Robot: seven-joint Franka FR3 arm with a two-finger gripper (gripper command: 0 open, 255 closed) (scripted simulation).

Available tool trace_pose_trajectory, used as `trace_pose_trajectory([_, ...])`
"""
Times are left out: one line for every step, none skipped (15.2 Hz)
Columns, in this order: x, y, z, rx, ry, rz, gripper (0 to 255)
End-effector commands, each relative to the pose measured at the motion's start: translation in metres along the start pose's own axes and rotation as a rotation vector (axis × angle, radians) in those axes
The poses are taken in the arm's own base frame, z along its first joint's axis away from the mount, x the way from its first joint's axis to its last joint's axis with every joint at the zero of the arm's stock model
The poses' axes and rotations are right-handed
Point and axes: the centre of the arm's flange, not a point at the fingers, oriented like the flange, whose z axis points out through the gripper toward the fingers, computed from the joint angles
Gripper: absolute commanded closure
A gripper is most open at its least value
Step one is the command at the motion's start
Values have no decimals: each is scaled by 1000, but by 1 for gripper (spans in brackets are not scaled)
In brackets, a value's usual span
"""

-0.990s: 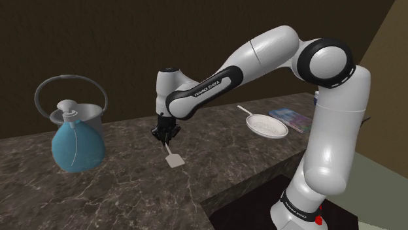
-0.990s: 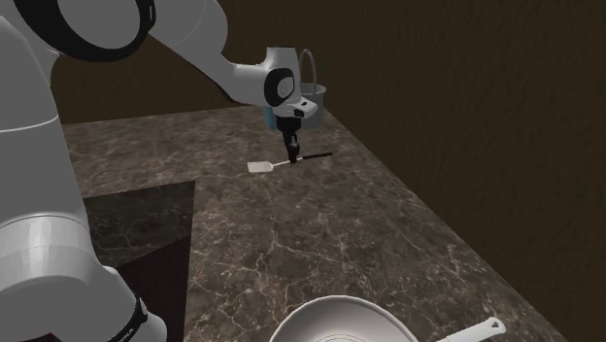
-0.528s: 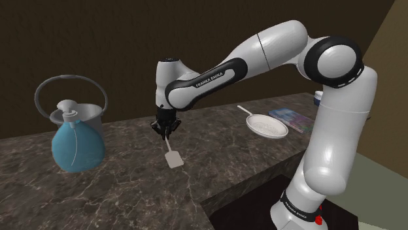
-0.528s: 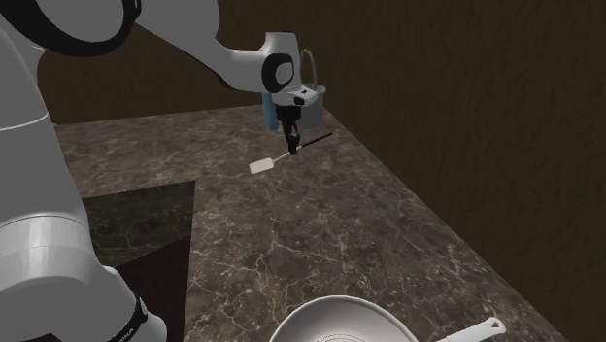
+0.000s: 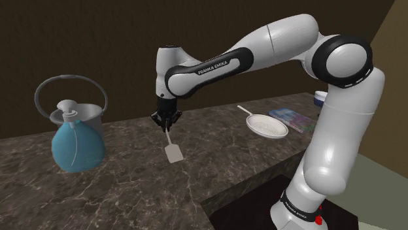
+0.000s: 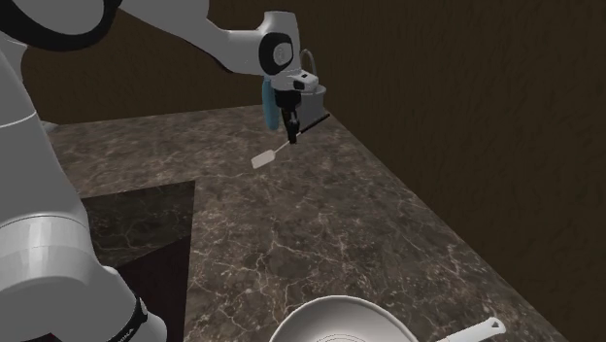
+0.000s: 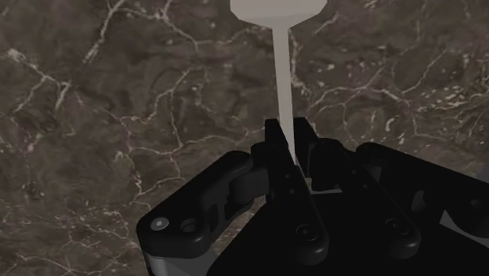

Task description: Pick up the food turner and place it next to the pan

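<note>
The food turner [image 5: 172, 153] has a pale flat blade and a thin pale shaft. It hangs tilted above the dark marble counter [image 5: 131, 176], blade down. My gripper [image 5: 166, 122] is shut on its shaft. In the second exterior view the gripper [image 6: 290, 136] holds the turner [image 6: 263, 158] with a dark handle end sticking out behind the fingers. The wrist view has the fingers [image 7: 276, 153] clasping the shaft [image 7: 284, 78], the blade toward the counter. The white pan [image 5: 268, 126] lies far toward the shoulder view's right, also seen as the pan [image 6: 340, 325] near the second exterior view's bottom edge.
A blue spray bottle [image 5: 77, 145] and a grey pot with a hoop handle [image 5: 88, 116] stand at the shoulder view's left. A flat bluish book [image 5: 292, 119] lies beyond the pan. The counter's front edge [image 5: 216, 196] drops off near the stand.
The gripper has risen with the turner in it. The blade has left the counter and now hangs in the air.
</note>
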Motion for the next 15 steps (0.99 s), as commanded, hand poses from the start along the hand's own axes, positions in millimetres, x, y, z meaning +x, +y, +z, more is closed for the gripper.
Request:
trace_pose_trajectory([0, 0, -11, 0, 0, 0, 255])
trace_pose_trajectory([0, 0, -16, 0, 0, 0, 255])
trace_pose_trajectory([1, 0, -22, 0, 0, 0, 255])
trace_pose_trajectory([1, 0, -27, 0, 0, 0, 255])
trace_pose_trajectory([2, 0, -32, 0, 0, 0, 255])
trace_pose_trajectory([2, 0, -35, 0, 0, 0, 255])
trace_pose_trajectory([2, 13, -35, 0, 0, 0, 255])
trace_pose_trajectory([2, 26, -35, 0, 0, 0, 255])
trace_pose_trajectory([2, 39, -35, 0, 0, 0, 255])
trace_pose_trajectory([2, 52, -35, 0, 0, 0, 255])
trace_pose_trajectory([2, 66, -35, 0, 0, 0, 255])
trace_pose_trajectory([3, 79, -35, 0, 0, 0, 255])
trace_pose_trajectory([3, 92, -35, 0, 0, 0, 255])
trace_pose_trajectory([3, 105, -35, 0, 0, 0, 255])
trace_pose_trajectory([3, 118, -35, 0, 0, 0, 255])
